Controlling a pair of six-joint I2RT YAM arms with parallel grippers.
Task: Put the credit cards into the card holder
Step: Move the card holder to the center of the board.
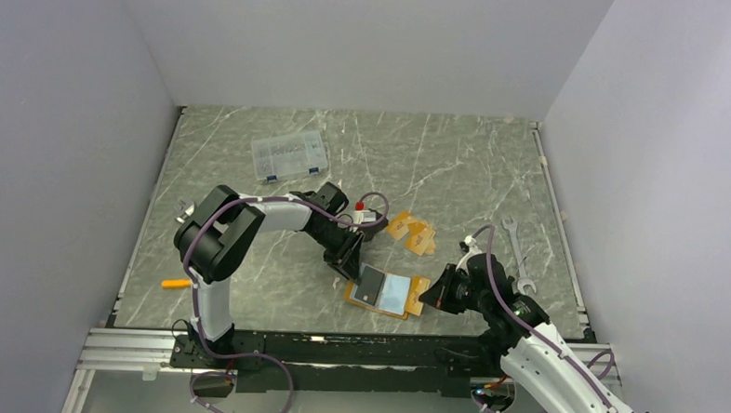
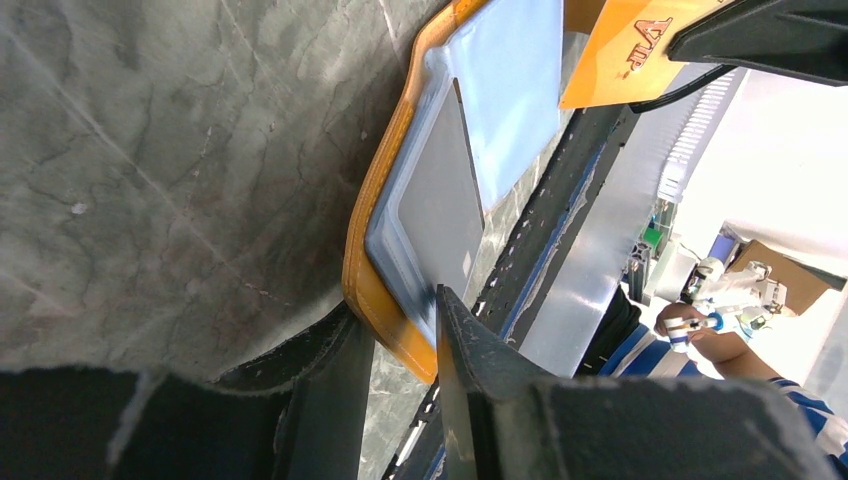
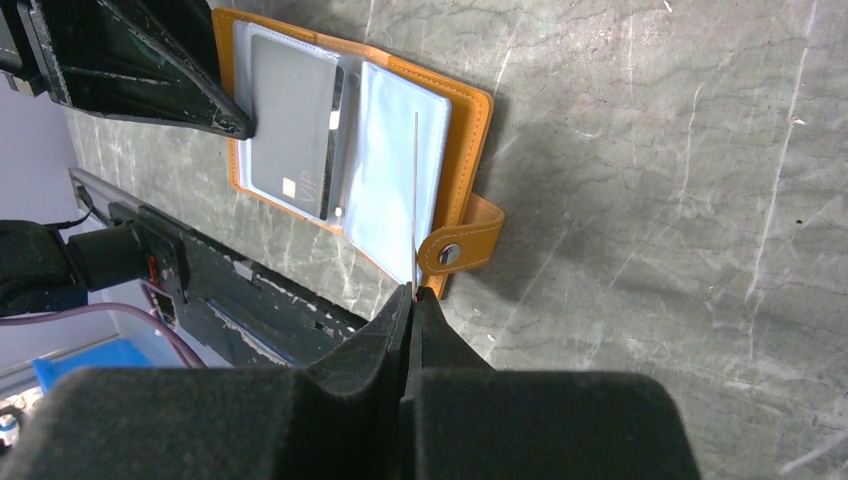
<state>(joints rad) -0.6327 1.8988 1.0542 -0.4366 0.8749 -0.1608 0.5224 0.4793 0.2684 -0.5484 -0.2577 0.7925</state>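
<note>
The card holder (image 1: pixel 397 294) lies open on the table, orange outside and pale blue-grey inside, with its snap tab (image 3: pixel 462 245) towards the right arm. A grey card (image 3: pixel 290 120) sits in its left sleeve. My left gripper (image 1: pixel 347 262) is part open around the holder's far left corner (image 2: pixel 385 300), one finger under it and one on top. My right gripper (image 3: pixel 412 290) is shut on an orange-tan credit card (image 2: pixel 630 45), seen edge-on (image 3: pixel 414 190) over the right sleeve. Several more orange cards (image 1: pixel 413 232) lie on the table beyond the holder.
A clear plastic compartment box (image 1: pixel 290 155) stands at the back left. A wrench lies at the right. A small orange object (image 1: pixel 175 282) lies at the front left. The metal rail (image 1: pixel 337 354) runs along the near edge.
</note>
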